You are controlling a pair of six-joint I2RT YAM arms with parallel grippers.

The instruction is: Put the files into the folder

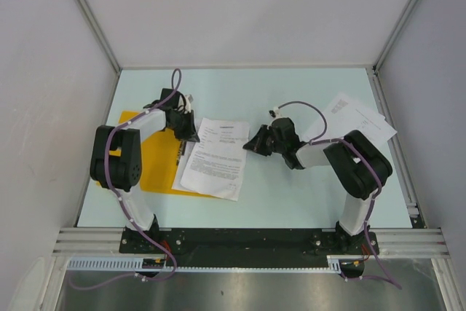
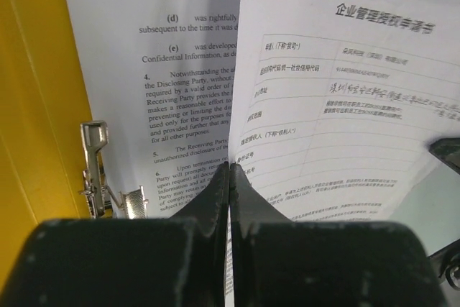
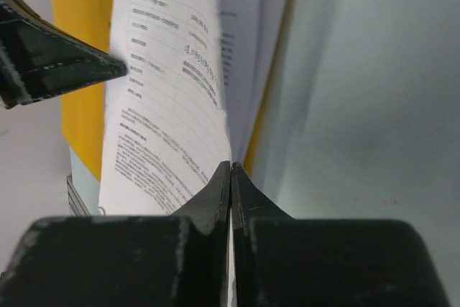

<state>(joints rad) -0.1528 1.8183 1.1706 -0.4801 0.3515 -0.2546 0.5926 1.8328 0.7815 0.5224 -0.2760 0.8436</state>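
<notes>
Gripping files (image 1: 218,158) at opposite edges: left claw (image 1: 191,135), right claw (image 1: 250,145); folder (image 1: 156,169) beneath.

Orange-yellow folder (image 1: 156,169) open flat at the left of the tabletop (image 1: 291,187), metal clip (image 2: 93,170) inside, white text sheet (image 1: 211,172) on it, form sheet (image 1: 224,132) overlapping above, more printed sheets (image 1: 357,116) lying well apart at far right

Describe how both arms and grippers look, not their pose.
The left arm and right arm have white links, bulky black joints and black bases; a purple cable loops along each. The left gripper and right gripper have matte black, wedge-shaped, scuffed fingers.
</notes>
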